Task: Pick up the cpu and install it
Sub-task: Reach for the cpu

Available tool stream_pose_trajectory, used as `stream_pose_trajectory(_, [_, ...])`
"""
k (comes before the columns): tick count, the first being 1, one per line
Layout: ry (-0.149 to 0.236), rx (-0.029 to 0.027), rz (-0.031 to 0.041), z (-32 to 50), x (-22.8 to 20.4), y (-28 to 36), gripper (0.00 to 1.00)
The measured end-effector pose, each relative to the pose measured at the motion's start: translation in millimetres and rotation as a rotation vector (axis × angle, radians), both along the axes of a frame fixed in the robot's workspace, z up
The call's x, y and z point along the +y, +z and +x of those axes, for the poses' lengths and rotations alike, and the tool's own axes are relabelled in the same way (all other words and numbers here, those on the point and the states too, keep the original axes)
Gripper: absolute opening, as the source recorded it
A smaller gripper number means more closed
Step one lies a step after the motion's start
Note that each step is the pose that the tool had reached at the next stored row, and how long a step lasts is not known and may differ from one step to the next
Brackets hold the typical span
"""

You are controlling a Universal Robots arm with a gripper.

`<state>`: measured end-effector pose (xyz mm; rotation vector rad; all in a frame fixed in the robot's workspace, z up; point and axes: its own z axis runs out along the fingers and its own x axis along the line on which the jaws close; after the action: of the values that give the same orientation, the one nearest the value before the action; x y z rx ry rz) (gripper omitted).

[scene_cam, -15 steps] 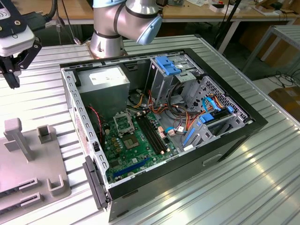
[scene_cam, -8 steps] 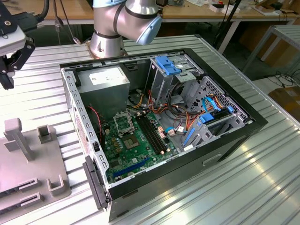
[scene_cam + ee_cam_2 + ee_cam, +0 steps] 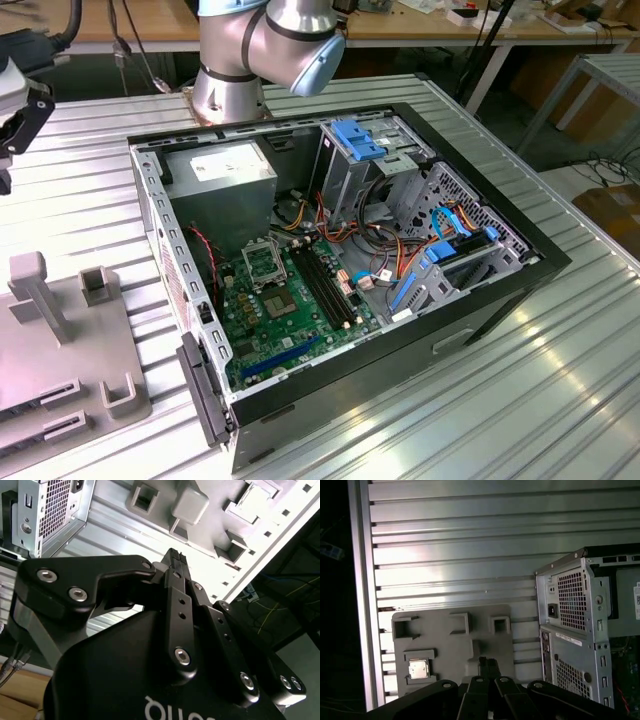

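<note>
Your pincer [image 3: 488,662] hangs over the table [image 3: 470,525], above the holder tray [image 3: 445,655] that lies on it. You find the cpu [image 3: 418,669] in a recess of this tray, off to one side of the pincer and apart from it. On the other side of the pincer stands the computer case [image 3: 580,630], near the tray. Inside the case lies the motherboard [image 3: 290,310], with the socket frame [image 3: 262,262] on it.
</note>
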<state>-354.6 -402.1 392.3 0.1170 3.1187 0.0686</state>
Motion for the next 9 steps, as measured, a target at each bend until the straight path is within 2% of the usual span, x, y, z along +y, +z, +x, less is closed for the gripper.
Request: stream_pose_trajectory(9, [0.0,0.0063,0.0,-8.8,-1.5,-0.4,0.1])
